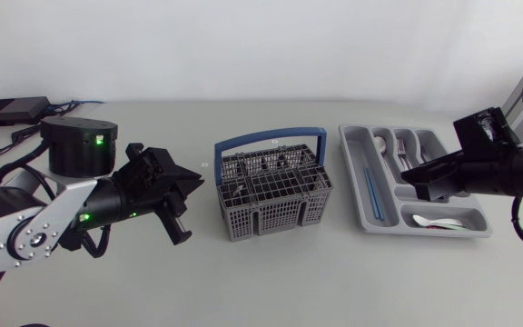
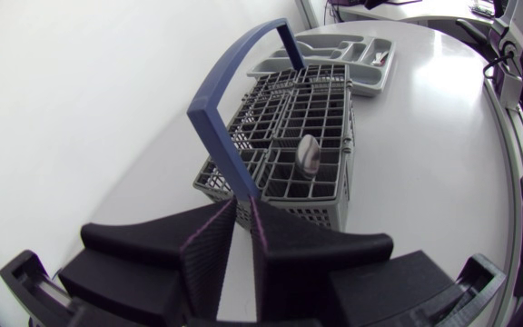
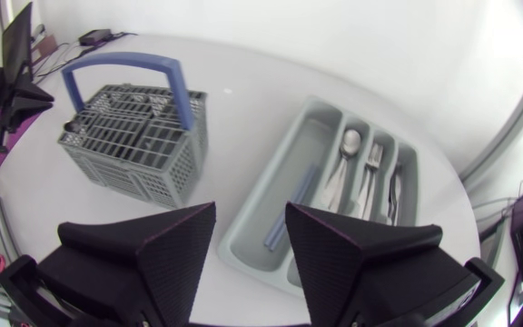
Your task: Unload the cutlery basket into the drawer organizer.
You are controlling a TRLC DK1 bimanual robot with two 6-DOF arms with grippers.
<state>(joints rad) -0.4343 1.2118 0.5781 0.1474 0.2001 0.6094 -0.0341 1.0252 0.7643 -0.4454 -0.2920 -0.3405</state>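
The grey mesh basket (image 1: 271,195) has a blue handle (image 1: 266,138) and holds a spoon (image 2: 308,154). To the basket's right lies the grey organizer (image 3: 314,132), with the right gripper (image 3: 251,218) spread open above it. To the basket's left, the left gripper (image 2: 243,207) is clenched and empty.

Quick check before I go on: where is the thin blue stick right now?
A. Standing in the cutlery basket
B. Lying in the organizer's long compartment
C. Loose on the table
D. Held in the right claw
B: the blue stick lies flat in the long compartment of the drawer organizer, while the right claw hangs open over it and holds nothing.
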